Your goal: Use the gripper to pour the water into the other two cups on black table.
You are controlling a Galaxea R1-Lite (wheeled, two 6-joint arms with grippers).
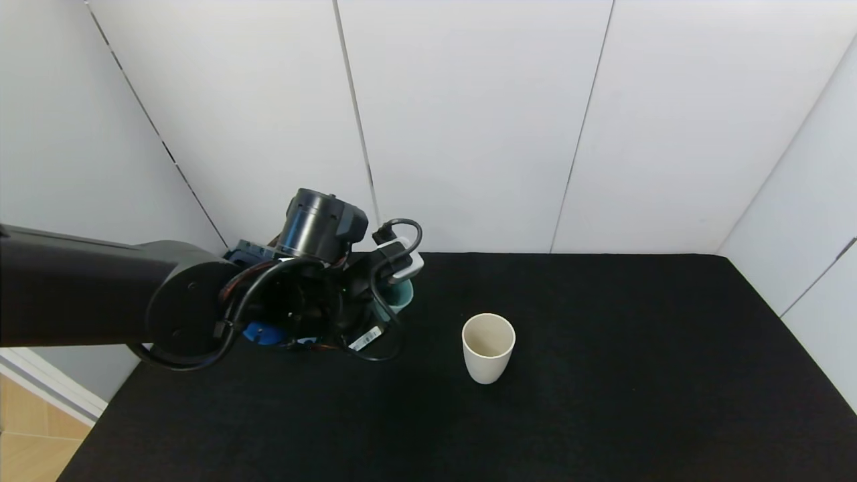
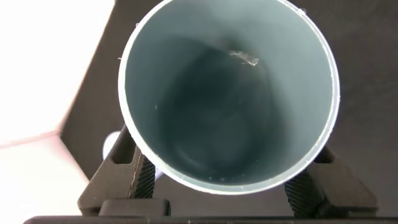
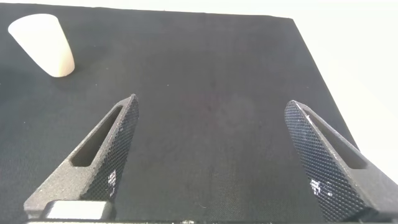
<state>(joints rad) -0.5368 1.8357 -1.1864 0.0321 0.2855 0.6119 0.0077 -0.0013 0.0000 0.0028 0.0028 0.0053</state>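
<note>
My left gripper is shut on the teal-green tumbler and holds it above the left part of the black table. In the left wrist view the fingers clamp both sides of the tumbler, whose open mouth faces the camera with droplets on its wall. The cream-white cup stands upright to the right of it and also shows in the right wrist view. The light blue cup is hidden; a pale sliver shows beneath the tumbler. My right gripper is open and empty above the table.
White wall panels stand close behind the table and along its right side. The left arm's black forearm reaches in over the table's left edge. A strip of wooden floor shows at the lower left.
</note>
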